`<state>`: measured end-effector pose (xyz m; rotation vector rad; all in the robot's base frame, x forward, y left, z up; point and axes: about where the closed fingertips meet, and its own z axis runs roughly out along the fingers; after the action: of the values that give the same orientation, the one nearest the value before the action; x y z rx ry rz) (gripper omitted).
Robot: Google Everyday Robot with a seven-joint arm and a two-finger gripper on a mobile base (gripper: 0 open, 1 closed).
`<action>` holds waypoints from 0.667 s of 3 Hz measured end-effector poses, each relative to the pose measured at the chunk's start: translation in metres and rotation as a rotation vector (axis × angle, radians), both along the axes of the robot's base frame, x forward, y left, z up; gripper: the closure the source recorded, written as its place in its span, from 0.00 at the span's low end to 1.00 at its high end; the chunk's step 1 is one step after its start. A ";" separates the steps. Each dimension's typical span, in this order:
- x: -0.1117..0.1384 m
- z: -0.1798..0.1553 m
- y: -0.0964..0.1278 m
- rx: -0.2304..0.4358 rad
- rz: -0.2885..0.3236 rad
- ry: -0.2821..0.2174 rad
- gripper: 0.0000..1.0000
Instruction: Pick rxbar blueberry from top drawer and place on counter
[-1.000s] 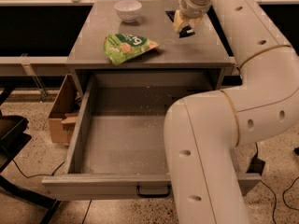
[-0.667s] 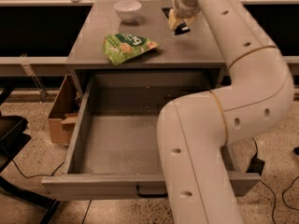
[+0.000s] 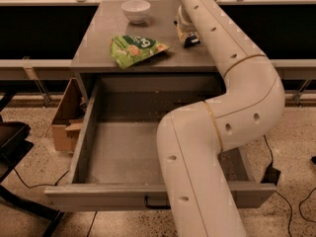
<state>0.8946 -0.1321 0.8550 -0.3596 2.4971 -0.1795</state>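
Camera view, the only one. The end effector [image 3: 186, 33] is in the upper middle of the frame, a bit right of centre, low over the back right part of the worktop [image 3: 98, 53]. The arm rises from the bottom of the frame and bends over the drawer to reach there.

The rxbar blueberry [image 3: 192, 41] shows as a dark wrapper directly under the end effector, at or very near the worktop surface. The end effector has hold of the bar.

The spot makes sense, i.e. well apart from the green snack bag [image 3: 136, 48] in the upper centre and the white bowl [image 3: 136, 9] above it.

The top drawer [image 3: 123, 152], lower centre, stands pulled out w/ only crumbs visible. So prob. the pick is done & only release and retreat are left.
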 end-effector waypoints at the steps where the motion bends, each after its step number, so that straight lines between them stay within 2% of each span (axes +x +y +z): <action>1: 0.001 -0.004 -0.002 -0.002 -0.015 0.003 0.84; 2: 0.001 -0.004 -0.002 -0.002 -0.015 0.003 0.61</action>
<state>0.8959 -0.1339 0.8506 -0.3427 2.5030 -0.1880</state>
